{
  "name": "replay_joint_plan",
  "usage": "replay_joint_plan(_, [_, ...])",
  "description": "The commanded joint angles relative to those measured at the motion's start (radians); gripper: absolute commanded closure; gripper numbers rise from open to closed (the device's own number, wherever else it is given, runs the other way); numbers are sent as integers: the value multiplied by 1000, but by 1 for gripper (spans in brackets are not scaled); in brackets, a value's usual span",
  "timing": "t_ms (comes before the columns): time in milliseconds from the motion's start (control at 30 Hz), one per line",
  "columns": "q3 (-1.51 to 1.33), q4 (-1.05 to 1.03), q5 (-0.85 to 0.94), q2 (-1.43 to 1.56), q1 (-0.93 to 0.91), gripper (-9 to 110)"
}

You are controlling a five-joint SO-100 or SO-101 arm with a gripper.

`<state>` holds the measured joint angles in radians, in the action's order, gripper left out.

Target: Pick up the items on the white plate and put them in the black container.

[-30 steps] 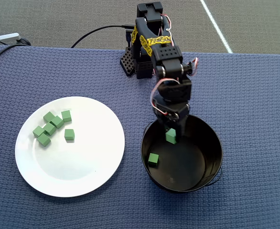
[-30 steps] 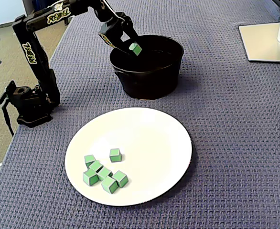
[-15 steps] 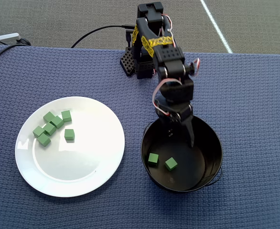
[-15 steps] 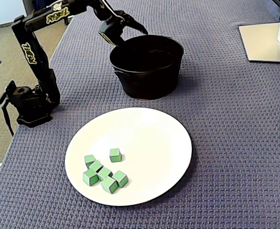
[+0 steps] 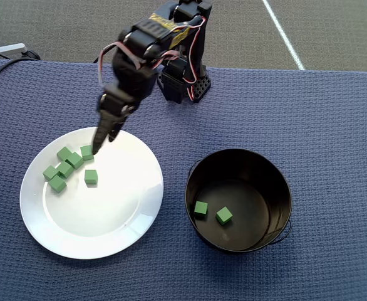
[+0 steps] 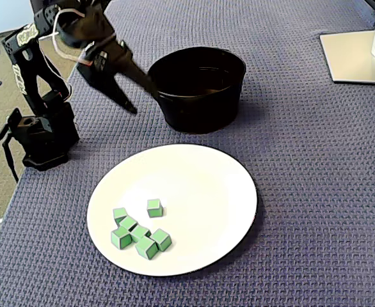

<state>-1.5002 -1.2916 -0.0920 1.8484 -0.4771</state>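
Observation:
Several small green cubes [image 5: 64,169] [image 6: 141,232] lie clustered on the left part of the white plate [image 5: 102,219] [image 6: 200,192], one cube [image 5: 91,176] [image 6: 154,207] slightly apart. Two more green cubes [image 5: 200,209] rest on the floor of the black container [image 5: 285,188] [image 6: 200,112]; the fixed view does not show them. My gripper [image 5: 99,145] [image 6: 143,102] hangs open and empty above the plate's far edge, its tips just beside the cube cluster in the overhead view. It touches nothing.
The arm's base [image 5: 183,84] [image 6: 40,137] stands at the table's back edge with a black cable [image 5: 124,44] trailing off. A grey monitor foot [image 6: 357,54] sits at the fixed view's top right. Blue woven cloth covers the table.
The cube held a second ago dropped into the container. Since then the arm has swung from over the container to above the plate, gripper open.

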Motion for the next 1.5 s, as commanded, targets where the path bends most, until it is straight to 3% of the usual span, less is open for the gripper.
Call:
replay_joint_plan(0, [-12,28,-46,-72,-64,77])
replay_joint_plan(200, [66,81,-63,-337,-55,76])
replay_joint_plan(367, [244,-104,-155,-515,-35,77])
replay_joint_plan(733, [299,-77,-78,-643,-149,78])
replay_joint_plan(967, [344,-38,94,-719,-170,78])
replay_joint_plan(1467, [333,17,100,-802,-140,81])
